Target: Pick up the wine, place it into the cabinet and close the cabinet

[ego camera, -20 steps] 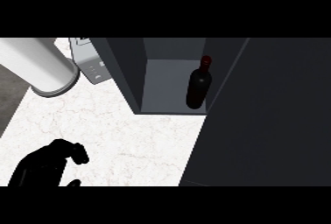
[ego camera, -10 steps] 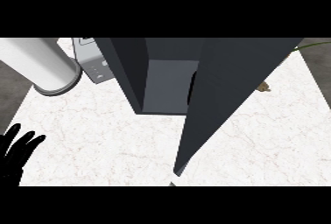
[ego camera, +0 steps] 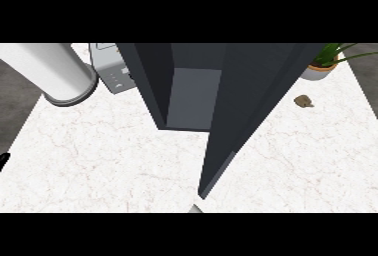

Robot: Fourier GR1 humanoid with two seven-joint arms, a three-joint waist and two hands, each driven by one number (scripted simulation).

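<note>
The dark cabinet (ego camera: 151, 75) stands on the white marble counter (ego camera: 96, 160) at the back middle. Its tall door (ego camera: 251, 100) is swung partway across the opening, and much of the grey inside (ego camera: 193, 100) still shows. The wine bottle is out of sight, hidden behind the door. A black sliver of my left hand (ego camera: 3, 160) shows at the left edge, too little to read. My right hand does not show; only a small grey bit (ego camera: 196, 208) pokes in at the lower edge below the door's corner.
A big white cylinder (ego camera: 55, 70) and a grey appliance (ego camera: 114, 72) stand at the back left. At the back right is a potted plant (ego camera: 325, 62), with a small brown object (ego camera: 303, 101) on the counter near it.
The door has swung from wide open to partway across the opening, hiding the bottle. My left hand has slid out past the left edge, and the right side of the counter has come into view.
</note>
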